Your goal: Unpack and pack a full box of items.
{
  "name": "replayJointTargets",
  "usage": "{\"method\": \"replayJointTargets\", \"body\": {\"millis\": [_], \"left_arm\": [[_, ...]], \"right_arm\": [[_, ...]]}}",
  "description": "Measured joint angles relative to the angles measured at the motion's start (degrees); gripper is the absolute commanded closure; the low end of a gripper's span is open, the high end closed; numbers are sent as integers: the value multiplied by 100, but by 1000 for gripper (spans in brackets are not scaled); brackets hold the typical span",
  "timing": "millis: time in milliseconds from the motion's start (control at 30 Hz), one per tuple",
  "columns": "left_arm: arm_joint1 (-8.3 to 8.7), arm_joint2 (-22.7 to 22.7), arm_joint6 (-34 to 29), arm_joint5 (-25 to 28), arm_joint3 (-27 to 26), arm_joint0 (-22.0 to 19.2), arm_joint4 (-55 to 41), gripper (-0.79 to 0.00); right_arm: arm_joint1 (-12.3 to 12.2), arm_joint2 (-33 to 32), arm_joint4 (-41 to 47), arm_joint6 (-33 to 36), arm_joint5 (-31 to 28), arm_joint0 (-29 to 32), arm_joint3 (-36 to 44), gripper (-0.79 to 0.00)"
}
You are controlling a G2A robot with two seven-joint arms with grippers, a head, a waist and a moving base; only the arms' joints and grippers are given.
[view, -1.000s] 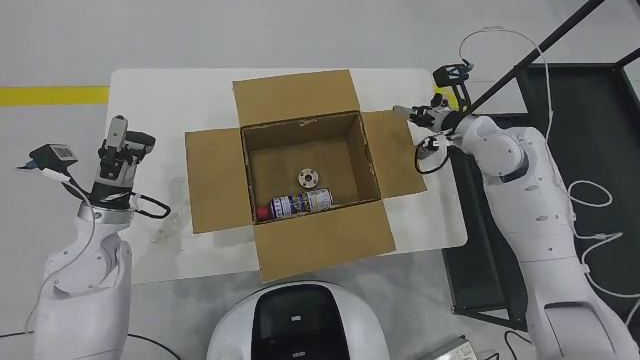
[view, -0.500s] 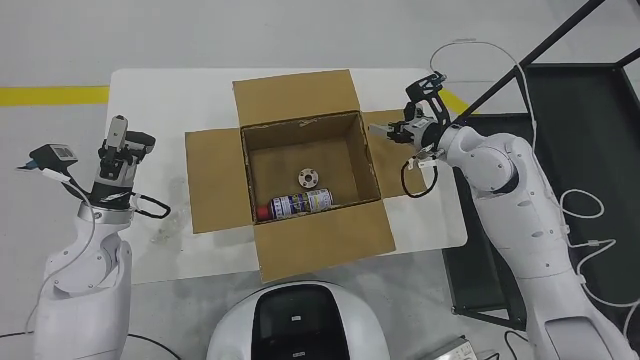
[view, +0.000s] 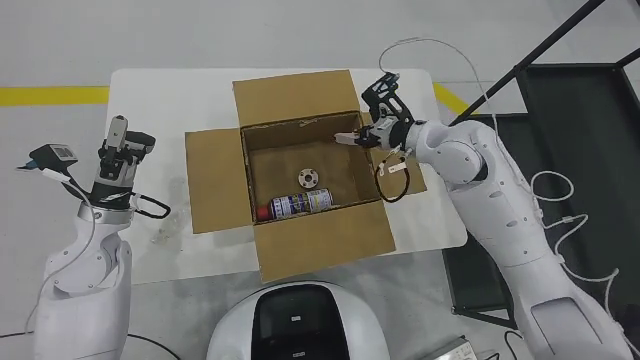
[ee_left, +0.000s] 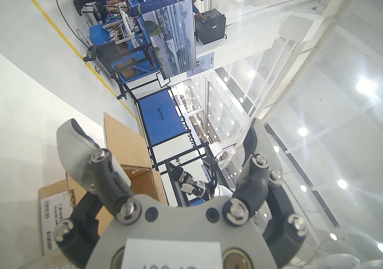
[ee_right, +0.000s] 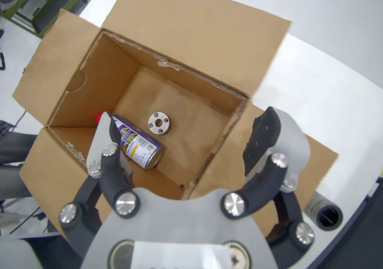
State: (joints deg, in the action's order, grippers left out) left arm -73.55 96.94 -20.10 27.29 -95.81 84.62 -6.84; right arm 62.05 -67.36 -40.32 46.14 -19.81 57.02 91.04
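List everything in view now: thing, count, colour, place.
cardboard box: 1, brown, middle of the table, all four flaps open
spray can: 1, blue and white label with a red cap, lying on its side on the box floor by the wall nearest the robot
metal flange disc: 1, silver, flat on the box floor, apart from the can
table: 1, white, under the box
rack: 1, dark, beside the table on the robot's right
floor line: 1, yellow, beyond the table's left end
left gripper: 1, grey and black, open, empty, over the table's left edge
right gripper: 1, grey and black, open, empty, above the box's right rim
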Motion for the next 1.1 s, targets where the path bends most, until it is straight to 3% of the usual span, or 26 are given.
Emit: {"method": "replayJointTargets", "body": {"millis": [200,367,500,967,1100], "left_arm": [[0,0,0,0,0,0,0,-785],[0,0,0,0,0,0,0,-785],[0,0,0,0,0,0,0,-785],[0,0,0,0,0,0,0,-785],[0,0,0,0,0,0,0,-785]], "right_arm": [[291,1343,-583,407,572,-613,-374,-785],[519,1951,-295,596,1198,-915,-860,-785],[595,2060,-113,697,1314,-1063,-1183,-785],[596,2070,-126,687,1313,-1049,-1164,-785],[716,2329,22,779,1387,-1138,-1226,-785]]}}
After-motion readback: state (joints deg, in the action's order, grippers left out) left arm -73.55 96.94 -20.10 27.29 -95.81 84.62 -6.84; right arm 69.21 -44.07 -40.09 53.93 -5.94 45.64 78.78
